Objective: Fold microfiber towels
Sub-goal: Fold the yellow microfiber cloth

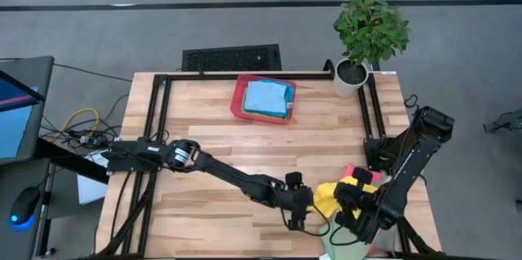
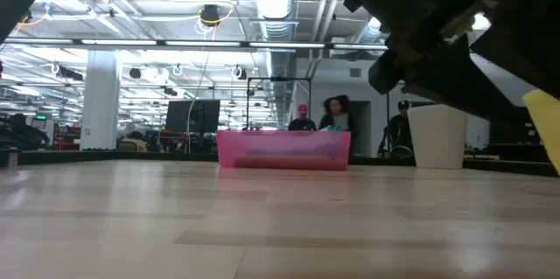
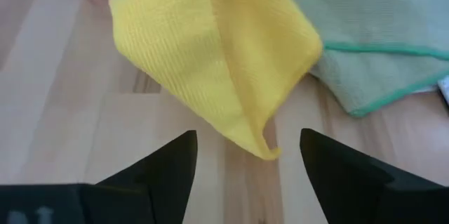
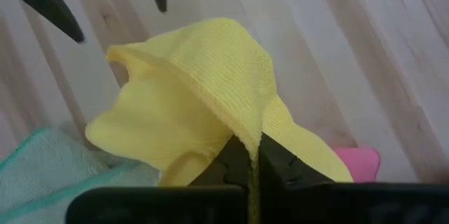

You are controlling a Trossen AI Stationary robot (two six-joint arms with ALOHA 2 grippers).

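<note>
A yellow towel (image 1: 330, 195) is bunched near the table's front right. My right gripper (image 4: 254, 155) is shut on it, and it also shows in the high view (image 1: 349, 199). My left gripper (image 3: 245, 154) is open just to the towel's left (image 1: 303, 211). Its fingers stand on either side of the towel's hanging corner (image 3: 265, 148) without touching it. A green towel (image 3: 372, 41) lies flat on the table at the front edge, beside the yellow one. A pink towel (image 1: 352, 170) lies just beyond the yellow one. A light blue towel (image 1: 266, 97) lies folded in the red tray (image 1: 238, 101). My right gripper pinches a gathered fold of the yellow towel (image 4: 247, 134) between its two fingers. The cloth bulges out ahead of the fingers in slack folds and droops toward my left gripper. I cannot tell whether its low corner touches the table.
A potted plant in a white pot (image 1: 351, 77) stands at the table's far right corner. The red tray stands at the far middle. Bare wood (image 1: 220, 142) lies between the tray and the grippers. People show in the room beyond (image 2: 337, 113).
</note>
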